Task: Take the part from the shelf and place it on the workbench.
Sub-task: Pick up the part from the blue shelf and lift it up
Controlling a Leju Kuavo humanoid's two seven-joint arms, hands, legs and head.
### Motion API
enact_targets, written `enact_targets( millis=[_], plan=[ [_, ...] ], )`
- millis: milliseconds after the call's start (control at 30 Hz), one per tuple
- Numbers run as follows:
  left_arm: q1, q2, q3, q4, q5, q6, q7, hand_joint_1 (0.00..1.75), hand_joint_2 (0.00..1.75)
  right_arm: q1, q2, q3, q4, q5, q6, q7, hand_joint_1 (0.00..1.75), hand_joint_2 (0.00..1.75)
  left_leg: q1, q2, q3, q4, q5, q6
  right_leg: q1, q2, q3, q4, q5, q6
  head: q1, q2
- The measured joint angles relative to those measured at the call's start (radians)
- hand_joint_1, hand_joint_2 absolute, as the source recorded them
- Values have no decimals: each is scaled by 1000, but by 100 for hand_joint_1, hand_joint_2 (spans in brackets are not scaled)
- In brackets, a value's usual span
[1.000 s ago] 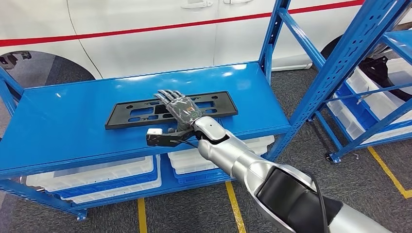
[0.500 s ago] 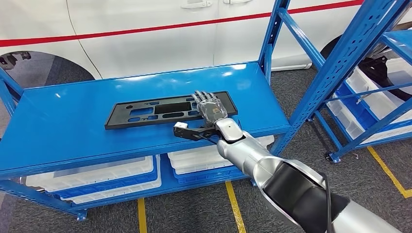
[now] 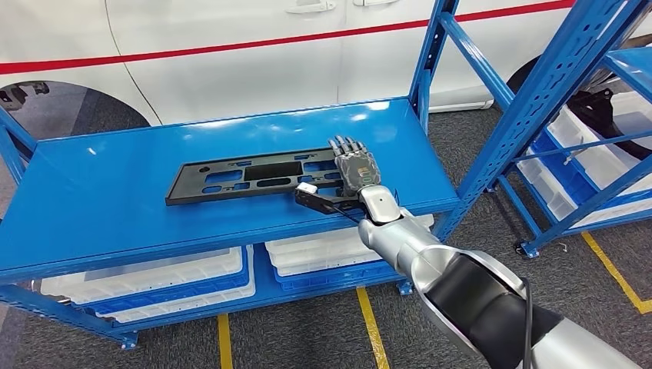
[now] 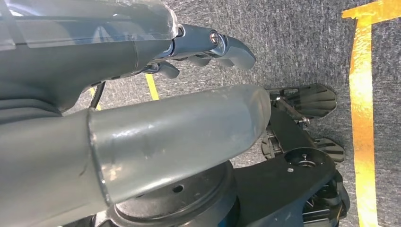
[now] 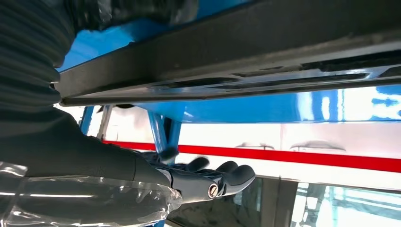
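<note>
The part is a long black plastic plate with cut-outs (image 3: 246, 175), lying flat on the top board of the blue shelf (image 3: 100, 200). My right hand (image 3: 355, 165) lies over the plate's right end with its fingers stretched out flat, holding nothing. In the right wrist view the plate's dark edge (image 5: 236, 42) runs close by the hand, and the outstretched fingers (image 5: 213, 182) are spread. My left hand (image 4: 165, 94) hangs above the grey floor with its fingers (image 4: 208, 42) loosely extended and nothing in it.
White bins (image 3: 154, 277) sit on the shelf's lower level. A blue upright post (image 3: 427, 54) stands at the shelf's right rear. A second blue rack (image 3: 569, 100) with bins stands to the right. A white car body (image 3: 231, 54) is behind. Yellow lines (image 3: 369, 323) mark the floor.
My right hand has slid to the right along the plate, from its middle to its right end. The plate lies where it did.
</note>
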Motion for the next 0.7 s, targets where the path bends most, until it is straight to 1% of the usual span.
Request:
enact_targets(
  millis=[400, 700],
  plan=[
    [-1, 0, 0, 0, -4, -3, -3, 0, 0, 21, 2, -13, -8, 25, -20, -76, 175, 175, 0, 0, 0, 0, 0, 0, 0, 0, 0, 0, 0, 0, 0, 0],
    [-2, -2, 1, 0, -4, -6, -6, 0, 0, 31, 15, -14, -30, 53, -23, -103, 175, 175, 0, 0, 0, 0, 0, 0, 0, 0, 0, 0, 0, 0, 0, 0]
  ],
)
